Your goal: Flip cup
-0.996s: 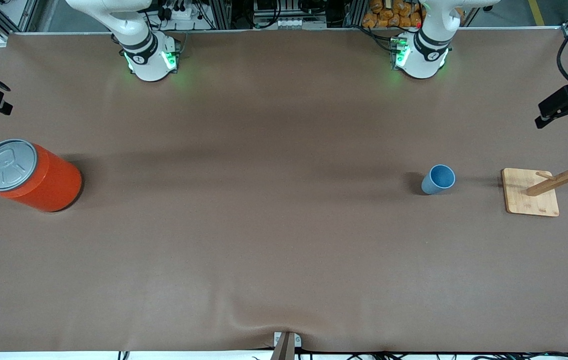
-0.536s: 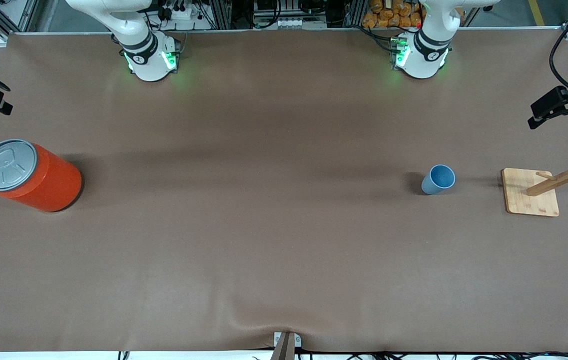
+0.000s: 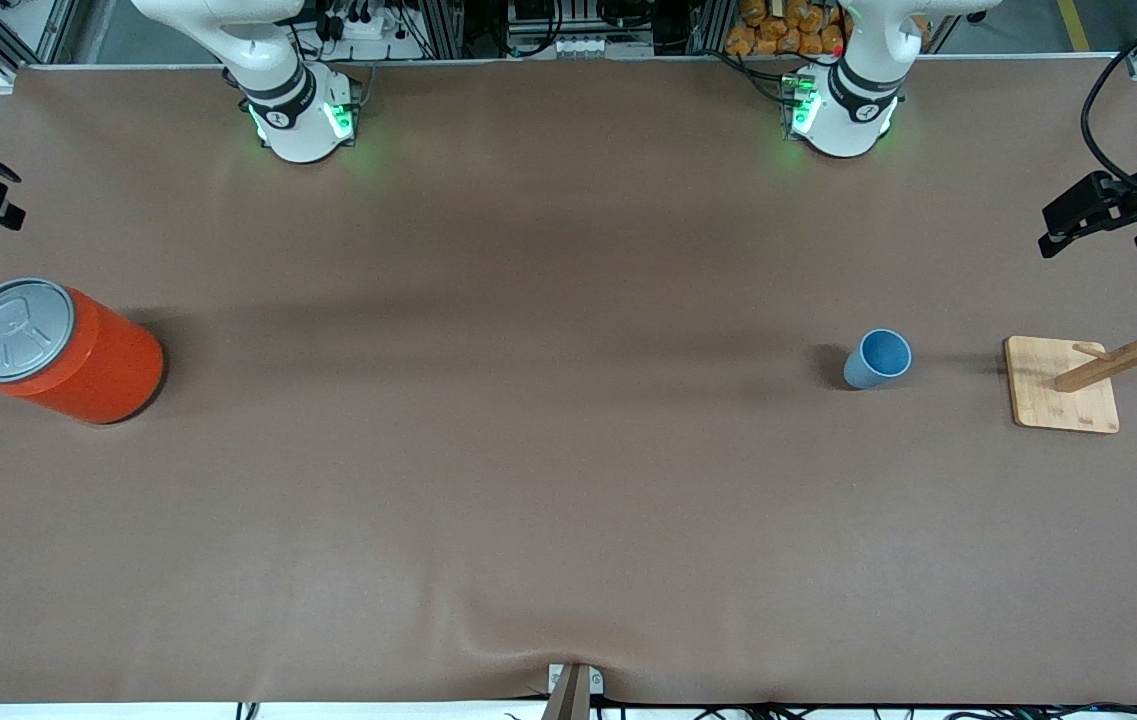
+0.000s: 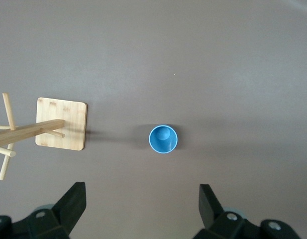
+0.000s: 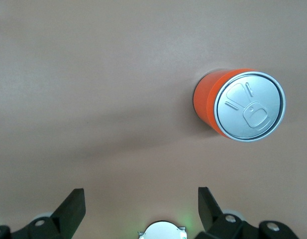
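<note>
The cup (image 3: 877, 359) stands upright on the brown table (image 3: 548, 470), mouth up, its darker blue inside showing, toward the left arm's end of the table. Beside it, closer still to that end, is a wooden rack (image 3: 1118, 365): a square bamboo base with a pegged post rising from it. Cup and rack are apart, with bare table between them.

The left gripper (image 4: 141, 209) hangs high in the air over the table near that end, its two black fingers (image 4: 73, 204) spread wide and holding nothing. Seen from its wrist, the cup lies well below and ahead of the fingertips, roughly in line with the gap between them, and the rack sits off toward one finger's side. In the front view this gripper (image 3: 1093, 215) shows at the frame's edge, up above the rack.

The right gripper (image 5: 141, 211) also waits in the air with its fingers (image 5: 73, 206) wide apart and empty, over the right arm's end of the table. Below it and off to one side stands an orange can (image 5: 240, 105) with a grey pull-tab lid, upright, far from the cup. In the front view the can (image 3: 58, 350) sits near the table's edge, and only a dark part of the right arm's hand shows at the frame's border there
</note>
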`<state>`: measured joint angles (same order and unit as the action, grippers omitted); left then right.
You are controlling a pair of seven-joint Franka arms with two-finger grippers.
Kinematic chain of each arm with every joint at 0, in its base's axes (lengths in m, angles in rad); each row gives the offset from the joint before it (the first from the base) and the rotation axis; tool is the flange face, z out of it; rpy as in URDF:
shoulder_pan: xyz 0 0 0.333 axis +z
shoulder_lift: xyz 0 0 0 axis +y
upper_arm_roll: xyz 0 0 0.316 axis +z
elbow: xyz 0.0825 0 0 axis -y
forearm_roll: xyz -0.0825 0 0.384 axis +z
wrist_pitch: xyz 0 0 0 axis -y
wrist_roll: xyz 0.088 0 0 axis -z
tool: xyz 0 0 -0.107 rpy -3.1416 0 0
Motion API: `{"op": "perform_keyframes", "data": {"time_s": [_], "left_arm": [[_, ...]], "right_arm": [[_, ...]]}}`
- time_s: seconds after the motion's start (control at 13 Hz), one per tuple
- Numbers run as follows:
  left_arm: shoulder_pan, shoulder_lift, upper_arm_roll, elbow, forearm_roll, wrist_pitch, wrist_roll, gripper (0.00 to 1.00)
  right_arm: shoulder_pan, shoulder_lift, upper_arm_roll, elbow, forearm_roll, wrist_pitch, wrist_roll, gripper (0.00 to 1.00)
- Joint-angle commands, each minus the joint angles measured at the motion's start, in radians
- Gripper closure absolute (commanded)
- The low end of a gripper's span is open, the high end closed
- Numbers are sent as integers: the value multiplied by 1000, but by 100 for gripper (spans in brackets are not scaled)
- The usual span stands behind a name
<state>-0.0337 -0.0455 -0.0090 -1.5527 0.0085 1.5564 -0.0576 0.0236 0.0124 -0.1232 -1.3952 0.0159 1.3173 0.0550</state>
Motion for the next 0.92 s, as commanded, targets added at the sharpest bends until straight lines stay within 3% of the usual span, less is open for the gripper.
{"op": "perform_keyframes", "data": {"time_s": [0.0, 0.84], "left_arm": [[15, -7, 6, 19, -7, -27, -4, 0], [14, -4, 4, 26, -8, -42, -4, 0]], "right_arm": [[-5, 1, 7, 13, -2, -6, 16, 0], [-5, 1, 7, 13, -2, -6, 16, 0]]}}
